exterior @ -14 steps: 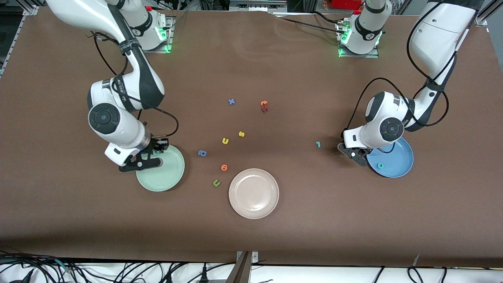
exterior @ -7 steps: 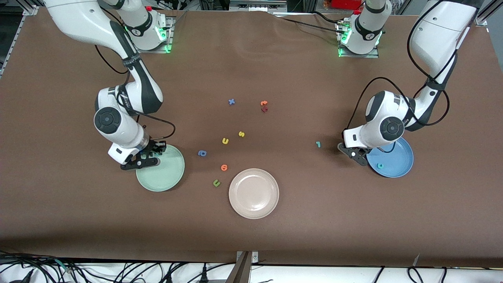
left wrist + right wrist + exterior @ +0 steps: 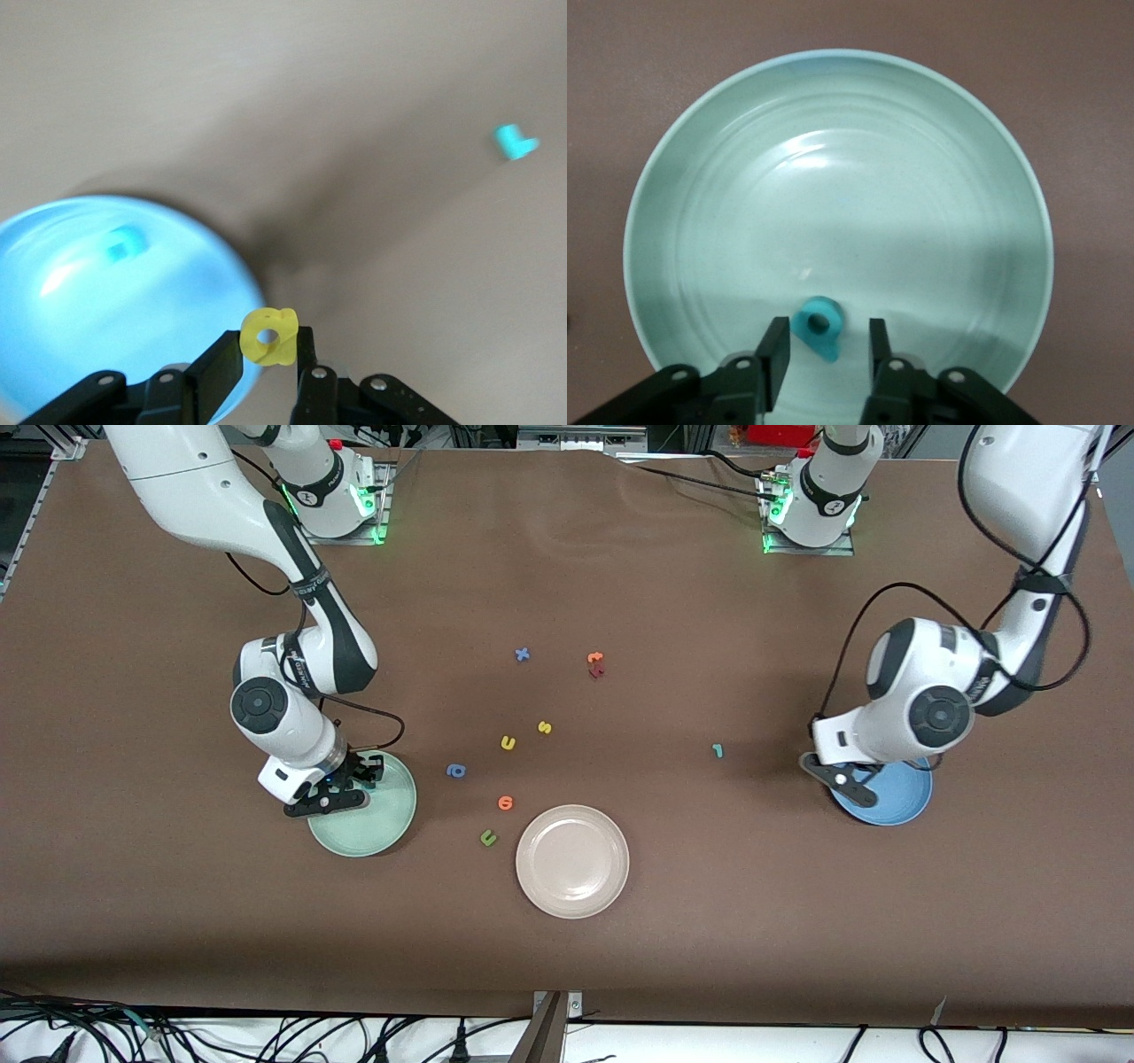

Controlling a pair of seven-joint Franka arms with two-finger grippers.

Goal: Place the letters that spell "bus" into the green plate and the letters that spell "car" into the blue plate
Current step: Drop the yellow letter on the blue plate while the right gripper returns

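My left gripper (image 3: 268,341) is shut on the yellow "a" (image 3: 268,335) and hangs over the rim of the blue plate (image 3: 80,310), seen from the front as the left gripper (image 3: 846,778) over the blue plate (image 3: 899,797). A teal "c" (image 3: 124,243) lies in that plate. The teal "r" (image 3: 718,751) lies on the table toward the middle. My right gripper (image 3: 826,332) is open over the green plate (image 3: 833,159), with the teal "b" (image 3: 818,326) on the plate between its fingers. The yellow "u" (image 3: 508,742) and yellow "s" (image 3: 545,727) lie mid-table.
A beige plate (image 3: 572,861) sits nearer the front camera. Around it lie a blue round letter (image 3: 456,771), an orange round letter (image 3: 505,802) and an olive "u" (image 3: 487,837). A blue "x" (image 3: 522,654) and two reddish letters (image 3: 595,664) lie nearer the robots.
The left gripper has shifted from beside the blue plate to over its rim, carrying the yellow "a". The right gripper has moved farther over the green plate and opened off the teal "b".
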